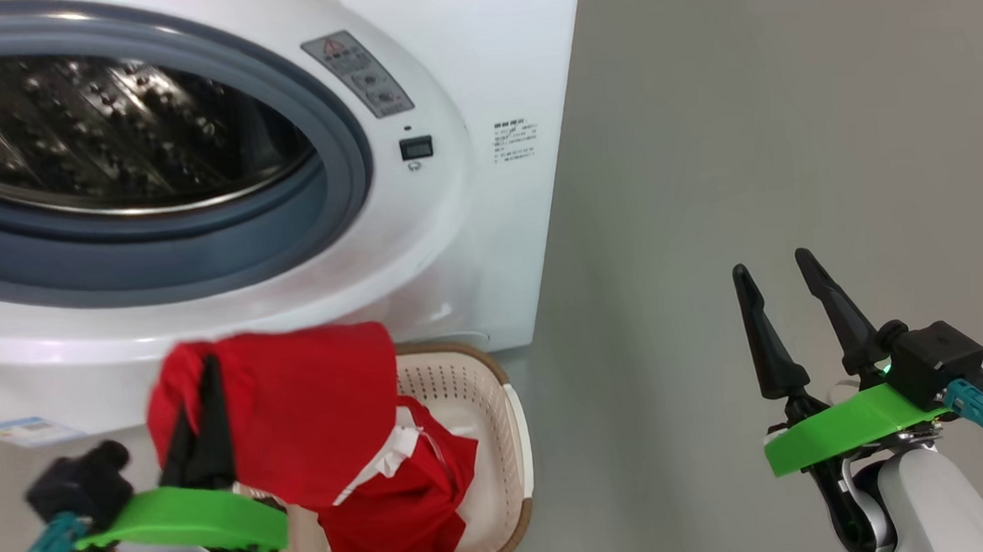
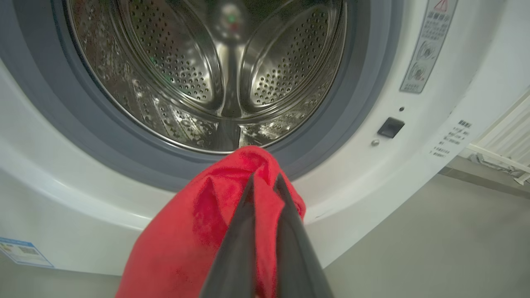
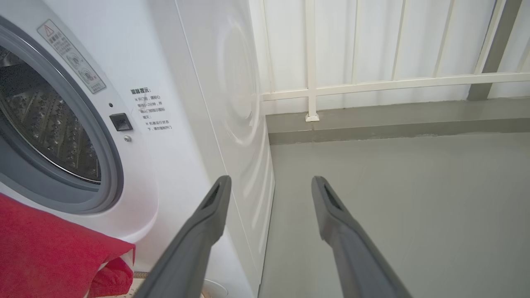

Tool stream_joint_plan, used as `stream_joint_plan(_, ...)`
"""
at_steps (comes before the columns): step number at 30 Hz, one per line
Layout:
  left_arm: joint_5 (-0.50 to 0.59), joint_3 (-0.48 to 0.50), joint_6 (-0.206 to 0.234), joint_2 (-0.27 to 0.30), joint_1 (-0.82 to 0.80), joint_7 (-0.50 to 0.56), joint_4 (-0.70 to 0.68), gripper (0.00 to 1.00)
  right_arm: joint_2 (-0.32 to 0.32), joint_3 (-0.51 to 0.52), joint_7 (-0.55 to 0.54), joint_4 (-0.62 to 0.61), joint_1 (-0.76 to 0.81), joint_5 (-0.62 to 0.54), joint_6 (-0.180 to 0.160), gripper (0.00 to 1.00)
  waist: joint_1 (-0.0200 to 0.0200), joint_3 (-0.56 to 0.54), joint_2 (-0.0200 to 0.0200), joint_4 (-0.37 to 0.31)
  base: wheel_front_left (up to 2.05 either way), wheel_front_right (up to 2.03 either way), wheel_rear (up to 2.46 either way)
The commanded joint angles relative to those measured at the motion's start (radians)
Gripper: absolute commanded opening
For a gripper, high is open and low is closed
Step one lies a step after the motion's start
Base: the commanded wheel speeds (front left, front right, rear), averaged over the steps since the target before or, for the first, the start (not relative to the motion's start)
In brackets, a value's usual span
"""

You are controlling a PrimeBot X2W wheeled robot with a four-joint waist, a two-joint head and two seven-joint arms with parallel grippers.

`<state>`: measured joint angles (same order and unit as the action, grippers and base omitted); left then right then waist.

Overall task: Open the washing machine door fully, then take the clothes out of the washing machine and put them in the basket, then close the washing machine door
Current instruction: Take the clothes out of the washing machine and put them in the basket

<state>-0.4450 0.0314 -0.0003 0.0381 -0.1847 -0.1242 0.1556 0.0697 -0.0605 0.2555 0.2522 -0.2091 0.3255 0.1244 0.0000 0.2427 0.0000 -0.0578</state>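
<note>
Both left gripper [image 2: 265, 179] fingers [image 2: 232, 248] pinch red clothes [image 1: 296, 404] above the basket [image 1: 473, 379].

Clothes [image 1: 313, 403] matt soft cloth; drum [image 2: 186, 70] shiny perf. steel; basket [image 1: 464, 387] matt plastic.

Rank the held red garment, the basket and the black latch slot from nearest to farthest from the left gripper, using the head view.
1. Held red garment: pinched in the left gripper, lower left.
2. Basket: on the floor just to its right.
3. Black latch slot: higher, on the washing machine front.
</note>
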Motion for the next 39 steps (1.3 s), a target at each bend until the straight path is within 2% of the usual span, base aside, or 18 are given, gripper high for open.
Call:
stream_joint_plan(1,-0.028,0.006,-0.005,0.012,-0.059,-0.006,0.115,0.0,0.01,-0.028,0.006,-0.031,-0.03,0.011,0.006,1.0,0.0,0.057,0.0,-0.009,0.0,0.0,0.0)
stream_joint_plan(2,-0.028,0.006,-0.005,0.012,-0.059,-0.006,0.115,0.0,0.01,-0.028,0.006,-0.031,-0.03,0.011,0.006,1.0,0.0,0.057,0.0,-0.009,0.0,0.0,0.0)
stream_joint_plan(14,-0.071,-0.038,-0.071,0.021,-0.326,0.0,0.76,0.0,0.012,-0.048,0.006,-0.035,-0.088,0.015,0.006,1.0,0.0,0.16,0.0,-0.062,0.0,0.0,0.0)
stream_joint_plan(23,-0.067,-0.07,-0.101,0.027,-0.438,-0.012,1.024,0.0,0.005,-0.057,0.006,-0.039,-0.114,0.022,0.006,1.0,0.0,0.213,0.0,-0.113,0.0,0.0,0.0)
stream_joint_plan(26,-0.067,-0.078,-0.106,0.026,-0.457,-0.024,1.066,0.1,0.004,-0.056,0.006,-0.038,-0.117,0.023,0.006,1.0,0.0,0.219,0.0,-0.12,0.0,0.0,0.0)
stream_joint_plan(28,-0.069,-0.082,-0.11,0.026,-0.464,-0.033,1.082,0.21,0.003,-0.056,0.006,-0.037,-0.118,0.023,0.006,1.0,0.0,0.219,0.0,-0.123,0.0,0.0,0.0)
stream_joint_plan(29,-0.066,-0.087,-0.112,0.026,-0.467,-0.045,1.086,0.34,0.003,-0.055,0.006,-0.035,-0.118,0.023,0.006,1.0,0.0,0.217,0.0,-0.124,0.0,0.0,0.0)
stream_joint_plan(30,-0.068,-0.086,-0.114,0.027,-0.468,-0.062,1.088,0.79,0.003,-0.054,0.006,-0.034,-0.118,0.023,0.006,1.0,0.0,0.214,0.0,-0.124,0.0,0.0,0.0)
stream_joint_plan(31,-0.071,-0.085,-0.115,0.027,-0.467,-0.074,1.092,1.0,0.003,-0.053,0.006,-0.031,-0.117,0.022,0.006,1.0,0.0,0.208,0.0,-0.124,0.0,0.0,0.0)
stream_joint_plan(35,-0.073,-0.089,-0.12,0.025,-0.463,-0.117,1.087,1.0,0.002,-0.045,0.006,-0.028,-0.109,0.016,0.006,1.0,0.0,0.178,0.0,-0.116,0.0,0.0,0.0)
stream_joint_plan(39,-0.076,-0.093,-0.127,0.022,-0.444,-0.136,1.025,1.0,0.001,-0.041,0.006,-0.027,-0.098,0.013,0.006,1.0,0.0,0.14,0.0,-0.101,0.0,0.0,0.0)
